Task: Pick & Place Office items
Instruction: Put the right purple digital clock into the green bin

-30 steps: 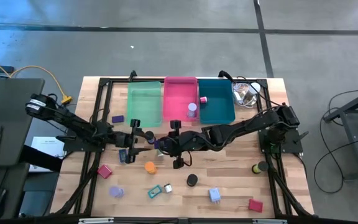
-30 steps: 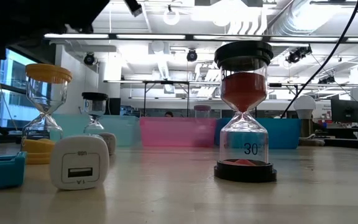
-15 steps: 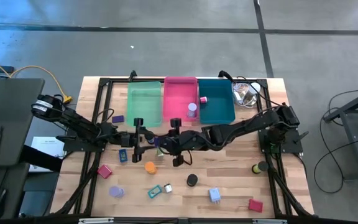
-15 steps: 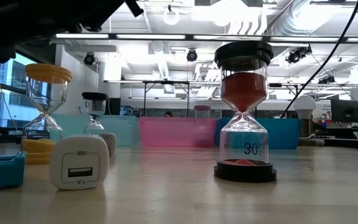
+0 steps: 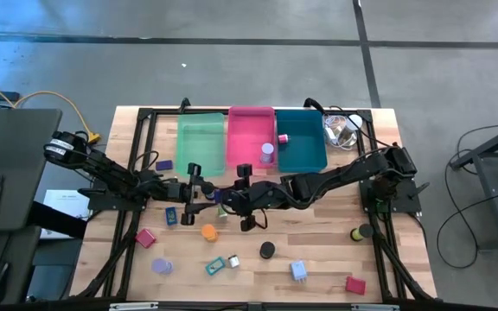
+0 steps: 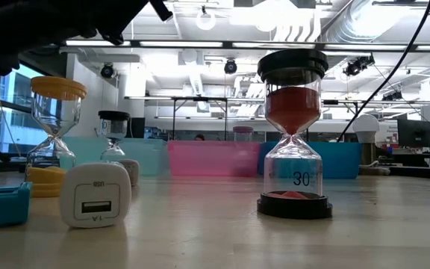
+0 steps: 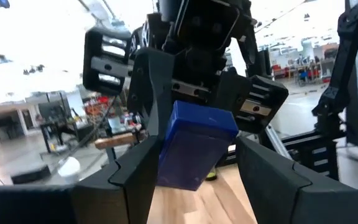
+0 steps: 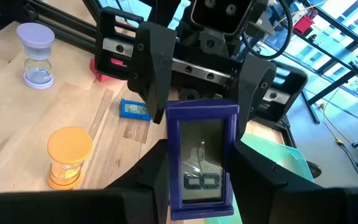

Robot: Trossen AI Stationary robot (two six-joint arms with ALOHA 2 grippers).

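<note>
Seen from above, the left arm reached in from the table's left edge toward the middle, and the left gripper [image 5: 199, 192] hung above the boards just in front of the green tray [image 5: 199, 142]. Its fingers [image 7: 135, 180] were spread to either side of the near end of the purple timer [image 8: 202, 155]. In the left wrist view a sliver of space showed along one side of the timer, so the left gripper looked not yet closed on it.

The timer sat in the air between the two grippers, near the table's centre and clear of the loose office items lying on the front part of the table. Its long axis ran along the line joining the grippers, roughly left to right across the table, with its display facing the right wrist camera.

To its right, the right gripper [image 5: 228, 200] was clamped on the other end, both fingers pressed against the purple frame. The right arm stretched back to the table's right side.

The moment read as a handover. The timer lay straight ahead of the left gripper, already inside its span, so the next move likely turned on closing across the short width before the right gripper let go.
</note>
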